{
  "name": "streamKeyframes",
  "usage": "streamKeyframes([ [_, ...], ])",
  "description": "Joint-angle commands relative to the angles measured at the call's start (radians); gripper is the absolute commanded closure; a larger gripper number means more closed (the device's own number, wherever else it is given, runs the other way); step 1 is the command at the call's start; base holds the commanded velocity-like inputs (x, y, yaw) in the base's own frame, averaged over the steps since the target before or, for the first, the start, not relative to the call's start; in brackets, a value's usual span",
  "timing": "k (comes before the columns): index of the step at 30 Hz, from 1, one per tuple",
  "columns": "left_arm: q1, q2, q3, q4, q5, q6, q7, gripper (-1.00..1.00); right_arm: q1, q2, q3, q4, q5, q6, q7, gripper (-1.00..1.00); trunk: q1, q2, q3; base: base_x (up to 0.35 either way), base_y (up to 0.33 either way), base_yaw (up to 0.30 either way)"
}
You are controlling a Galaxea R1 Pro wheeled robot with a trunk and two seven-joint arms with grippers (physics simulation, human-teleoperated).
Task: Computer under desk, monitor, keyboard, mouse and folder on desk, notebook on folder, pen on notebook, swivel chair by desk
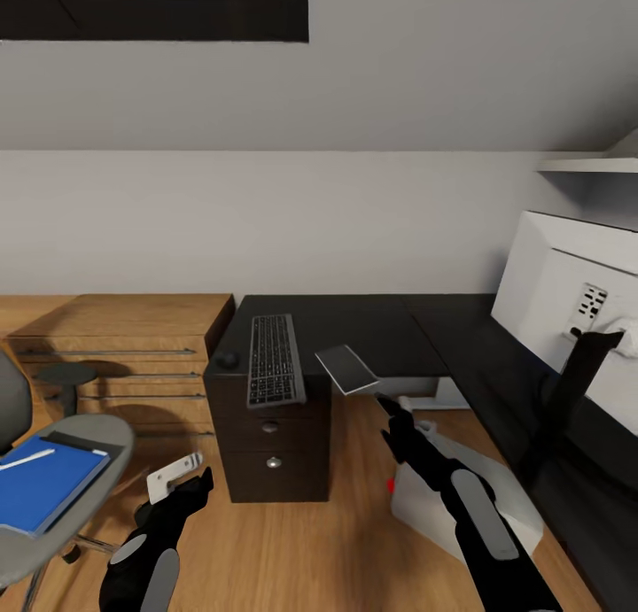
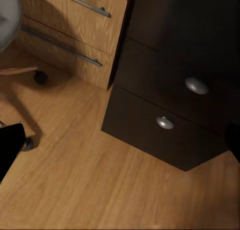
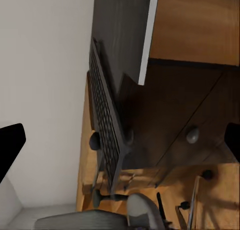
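The black L-shaped desk (image 1: 381, 324) spans the centre and right of the head view, its drawer block with silver knobs at lower centre. On its right wing, at the right edge of the frame, stands the monitor (image 1: 567, 284), white back toward the camera, on a thin black stand. Below it, at lower right on the wooden floor (image 1: 292, 550), the light grey computer (image 1: 425, 506) shows a small red light, partly hidden behind the right arm. At the lower left the grey swivel chair (image 1: 89, 479) carries the blue folder (image 1: 44, 484), with the whitish pen (image 1: 27, 459) lying on it. An oak drawer chest (image 1: 124, 346) stands left of the desk, against the pale wall (image 1: 266, 222).

On the desk's left end the keyboard (image 1: 273, 360) lies lengthwise, overhanging the front edge; the small black mouse (image 1: 228, 360) sits just left of it. The grey notebook (image 1: 347, 369) is tilted at the desk's front edge, right of the keyboard, and the right gripper (image 1: 383, 403) points up at it from just below; whether its fingers touch or grip it cannot be told. The left gripper (image 1: 182, 479), at lower left between chair and drawers, hangs empty with its fingers spread.
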Motion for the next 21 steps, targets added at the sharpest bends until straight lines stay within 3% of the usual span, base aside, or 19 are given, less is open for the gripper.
streamKeyframes([
  [1, -0.001, 0.0, 0.001, -0.002, 0.01, 0.003, 0.006, -1.0, 0.0, 0.0, -0.001, -0.001, 0.012, 0.001, -0.009, -1.0, -0.001, -0.001, -0.001, -0.288, -0.175, 0.0],
  [4, -0.001, -0.001, 0.001, -0.002, 0.011, 0.003, 0.006, -1.0, 0.0, 0.001, -0.001, -0.004, 0.118, -0.027, -0.041, -1.0, -0.001, -0.001, -0.001, -0.284, -0.171, 0.0],
  [5, -0.001, -0.001, 0.001, -0.002, 0.011, 0.003, 0.006, -1.0, 0.0, 0.002, 0.0, -0.009, 0.189, -0.051, -0.062, -1.0, -0.001, -0.001, -0.001, -0.237, -0.111, 0.0],
  [8, -0.001, -0.001, 0.0, -0.002, 0.01, 0.003, 0.006, -1.0, 0.0, 0.003, 0.002, -0.031, 0.311, -0.092, -0.103, -1.0, -0.001, -0.001, -0.001, -0.171, -0.073, 0.0],
  [9, -0.001, -0.001, 0.0, -0.002, 0.01, 0.003, 0.006, -1.0, 0.0, 0.005, 0.003, -0.054, 0.39, -0.115, -0.13, -1.0, -0.001, -0.001, -0.001, -0.088, -0.037, 0.0],
  [10, -0.001, -0.002, -0.001, -0.002, 0.009, 0.002, 0.006, -1.0, 0.0, 0.009, 0.008, -0.128, 0.554, -0.14, -0.217, -1.0, -0.004, 0.006, 0.002, -0.029, -0.012, 0.0],
  [12, -0.001, -0.002, -0.003, -0.002, 0.009, 0.002, 0.006, -1.0, 0.0, 0.009, 0.027, -0.165, 0.624, -0.131, -0.292, -1.0, -0.012, 0.02, 0.008, -0.019, -0.008, 0.0],
  [14, -0.001, -0.002, -0.004, -0.002, 0.009, 0.002, 0.006, -1.0, 0.0, 0.007, 0.053, -0.188, 0.663, -0.108, -0.348, -1.0, -0.02, 0.034, 0.015, -0.011, -0.004, 0.0],
  [15, -0.001, -0.002, -0.005, -0.002, 0.009, 0.002, 0.006, -1.0, 0.0, 0.005, 0.088, -0.211, 0.695, -0.074, -0.405, -1.0, -0.024, 0.041, 0.018, -0.006, -0.003, 0.0],
  [19, -0.001, -0.003, -0.01, -0.002, 0.009, 0.002, 0.006, -1.0, 0.0, 0.001, 0.173, -0.258, 0.769, 0.007, -0.52, -1.0, -0.039, 0.069, 0.03, -0.003, -0.001, 0.0],
  [21, -0.001, -0.003, -0.013, -0.002, 0.009, 0.002, 0.006, -1.0, 0.0, 0.001, 0.196, -0.269, 0.795, 0.02, -0.547, -1.0, -0.047, 0.083, 0.037, -0.001, -0.001, 0.0],
])
